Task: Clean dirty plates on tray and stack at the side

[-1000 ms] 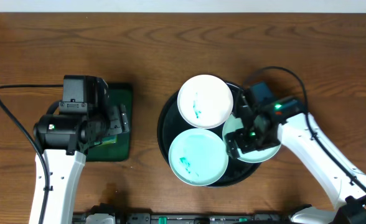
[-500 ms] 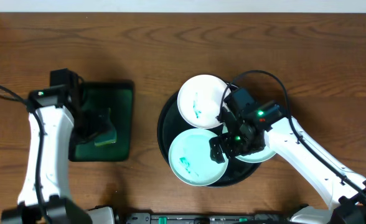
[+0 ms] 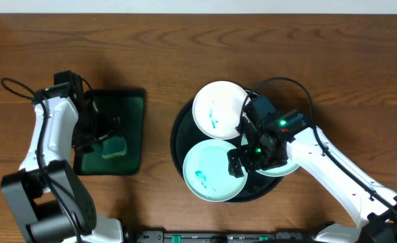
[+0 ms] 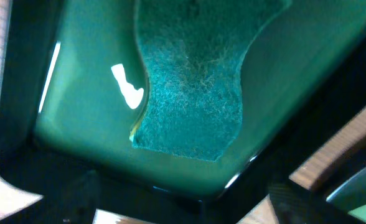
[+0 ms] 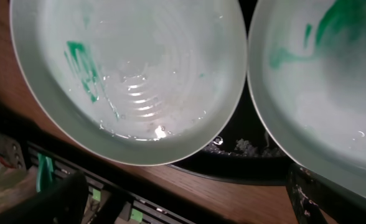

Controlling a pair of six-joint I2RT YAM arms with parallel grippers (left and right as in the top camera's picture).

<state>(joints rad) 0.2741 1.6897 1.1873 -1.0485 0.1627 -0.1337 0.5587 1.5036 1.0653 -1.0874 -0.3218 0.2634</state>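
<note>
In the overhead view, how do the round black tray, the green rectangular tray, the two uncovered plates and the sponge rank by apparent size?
1. round black tray
2. green rectangular tray
3. upper plate and lower plate: they look alike, so unranked
4. sponge, the smallest

Glossy, wet plates point(image 5: 133, 74); rough fibrous sponge point(image 4: 195, 81) in shiny plastic green tray point(image 4: 83, 118); matt wood-grain table point(image 3: 185, 54).

Three plates point(image 3: 220, 111) lie on the tray point(image 3: 176, 145), right of the smaller tray point(image 3: 135, 108).
</note>
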